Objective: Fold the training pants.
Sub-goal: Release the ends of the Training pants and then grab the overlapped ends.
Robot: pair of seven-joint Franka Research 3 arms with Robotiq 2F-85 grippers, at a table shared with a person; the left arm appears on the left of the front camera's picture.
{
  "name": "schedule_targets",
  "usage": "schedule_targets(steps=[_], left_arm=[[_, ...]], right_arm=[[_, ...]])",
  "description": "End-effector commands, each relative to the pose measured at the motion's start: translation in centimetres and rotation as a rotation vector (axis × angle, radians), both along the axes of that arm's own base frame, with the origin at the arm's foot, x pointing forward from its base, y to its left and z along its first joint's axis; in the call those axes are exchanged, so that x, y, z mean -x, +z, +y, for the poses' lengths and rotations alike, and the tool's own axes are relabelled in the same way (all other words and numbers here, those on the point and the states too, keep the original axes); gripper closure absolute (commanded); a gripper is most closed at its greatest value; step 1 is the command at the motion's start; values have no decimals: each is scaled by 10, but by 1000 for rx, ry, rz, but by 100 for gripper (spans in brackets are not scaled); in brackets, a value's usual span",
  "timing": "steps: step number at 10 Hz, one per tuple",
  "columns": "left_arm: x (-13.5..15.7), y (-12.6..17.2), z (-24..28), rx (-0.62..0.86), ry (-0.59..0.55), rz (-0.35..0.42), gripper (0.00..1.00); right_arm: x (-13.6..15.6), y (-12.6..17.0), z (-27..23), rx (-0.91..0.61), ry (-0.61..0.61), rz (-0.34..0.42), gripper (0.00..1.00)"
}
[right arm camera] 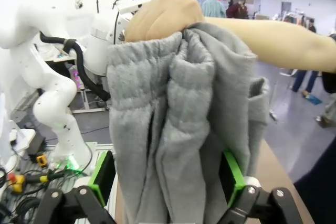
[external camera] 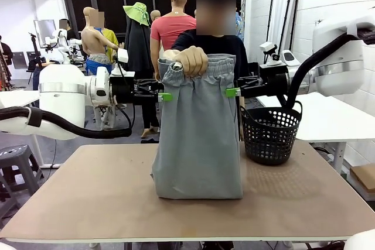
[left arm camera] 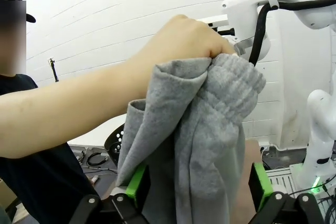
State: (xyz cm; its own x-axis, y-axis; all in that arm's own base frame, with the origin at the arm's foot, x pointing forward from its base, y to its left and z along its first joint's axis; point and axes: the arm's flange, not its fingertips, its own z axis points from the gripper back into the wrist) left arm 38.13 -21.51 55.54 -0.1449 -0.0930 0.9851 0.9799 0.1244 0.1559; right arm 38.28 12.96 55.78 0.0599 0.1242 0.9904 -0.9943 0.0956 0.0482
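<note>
A person's hand holds grey pants up by the waistband over the middle of the table, with the hem resting on its top. A black basket sits to the right. Our left claw and right claw flank the upper edges, both wide open, with cloth between the fingers but nothing gripped. We judge we should close on both side edges at equal height, just under the bunched elastic.
</note>
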Motion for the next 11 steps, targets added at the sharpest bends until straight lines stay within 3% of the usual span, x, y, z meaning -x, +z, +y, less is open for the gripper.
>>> schedule_targets(steps=[1,11], left_arm=[[5,-4,4,8,52,4,0],[13,-7,24,39,168,-24,0]], right_arm=[[6,-3,-8,11,-22,14,0],[3,-13,-6,0,-5,43,0]])
